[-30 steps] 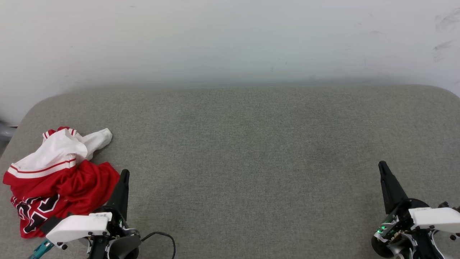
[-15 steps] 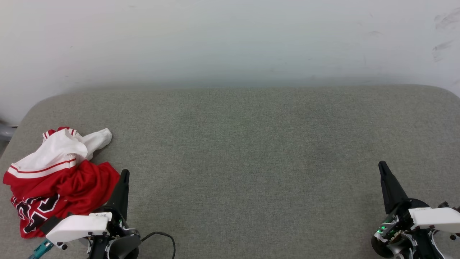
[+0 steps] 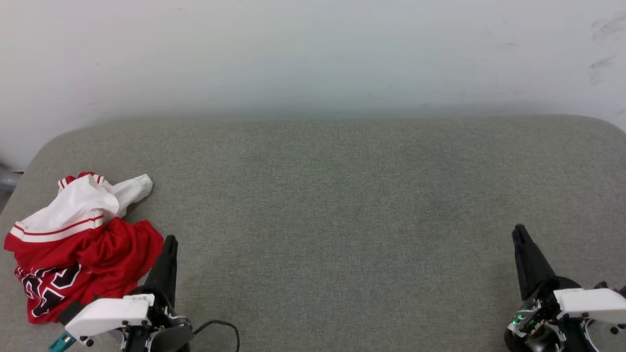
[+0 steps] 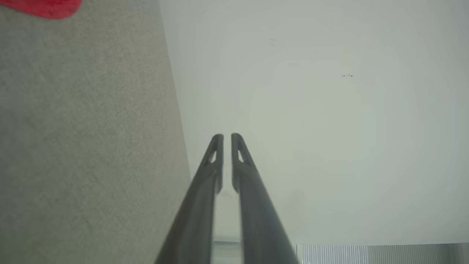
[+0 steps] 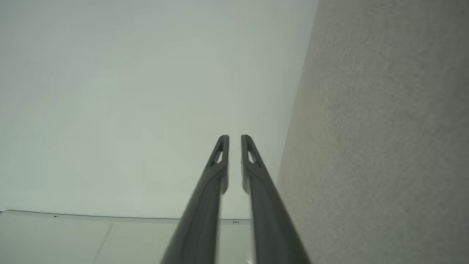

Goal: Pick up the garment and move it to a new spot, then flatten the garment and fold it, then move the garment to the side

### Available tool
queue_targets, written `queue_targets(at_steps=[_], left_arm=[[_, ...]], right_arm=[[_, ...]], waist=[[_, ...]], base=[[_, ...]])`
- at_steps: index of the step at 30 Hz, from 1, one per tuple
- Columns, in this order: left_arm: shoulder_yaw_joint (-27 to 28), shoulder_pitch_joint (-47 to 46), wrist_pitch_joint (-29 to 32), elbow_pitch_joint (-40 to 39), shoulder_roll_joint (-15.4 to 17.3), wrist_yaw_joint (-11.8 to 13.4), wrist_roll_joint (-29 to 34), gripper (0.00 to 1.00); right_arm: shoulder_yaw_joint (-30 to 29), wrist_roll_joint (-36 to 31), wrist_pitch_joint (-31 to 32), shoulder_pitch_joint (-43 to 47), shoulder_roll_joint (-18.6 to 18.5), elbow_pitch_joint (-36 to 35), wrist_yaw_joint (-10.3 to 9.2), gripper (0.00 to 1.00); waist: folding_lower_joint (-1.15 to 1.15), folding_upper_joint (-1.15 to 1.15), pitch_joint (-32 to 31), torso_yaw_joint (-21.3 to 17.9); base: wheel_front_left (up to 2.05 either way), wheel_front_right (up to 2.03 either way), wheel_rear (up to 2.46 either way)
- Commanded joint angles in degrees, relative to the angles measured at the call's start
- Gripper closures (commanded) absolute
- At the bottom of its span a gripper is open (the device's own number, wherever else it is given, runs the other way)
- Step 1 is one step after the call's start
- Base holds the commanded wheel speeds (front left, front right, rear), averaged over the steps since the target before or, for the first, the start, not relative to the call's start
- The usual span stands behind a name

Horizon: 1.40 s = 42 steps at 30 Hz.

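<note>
You have no step done yet: the shirt [image 3: 83, 244] lies crumpled at near left. On the left gripper [image 3: 169, 240] and right gripper [image 3: 517, 230], the jaws stand narrow and empty.

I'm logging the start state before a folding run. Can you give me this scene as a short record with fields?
surface: grey fabric-covered surface with rounded far corners, against a pale wall
garment: red jersey shirt with white sleeves, crumpled in a heap at the near left, lettering partly showing
left pincer: close beside the shirt's right edge, contact unclear; fingers almost together, empty
right pincer: near right, far from the shirt; fingers almost together, empty
progress: shirt not yet picked up
</note>
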Motion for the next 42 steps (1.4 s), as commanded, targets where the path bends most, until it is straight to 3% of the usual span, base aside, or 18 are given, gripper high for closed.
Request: queue_targets(at_steps=[1, 24, 42], left_arm=[[-0.12, 0.39, -0.06, 0.38, -0.04, 0.03, 0.0, 0.0], [-6.42, 1.27, -5.93, -7.26, 0.91, 0.01, 3.6, 0.0], [-9.01, 2.18, -9.91, -11.35, 1.52, -0.04, 28.27, 0.0]], right_arm=[[0.06, -0.04, -0.06, 0.46, 0.02, 0.38, 0.0, 0.0], [4.03, -4.94, -5.94, 2.41, 0.03, -6.8, 0.0, 0.0], [4.3, -33.18, -9.91, 3.64, -0.05, -10.99, 0.0, 0.0]], waist=[[0.0, 0.0, 0.01, 0.0], [0.0, 0.0, -0.08, 0.18], [0.0, 0.0, -0.54, 0.38]], base=[[0.0, 0.0, 0.0], [0.0, 0.0, 0.0], [0.0, 0.0, 0.0]])
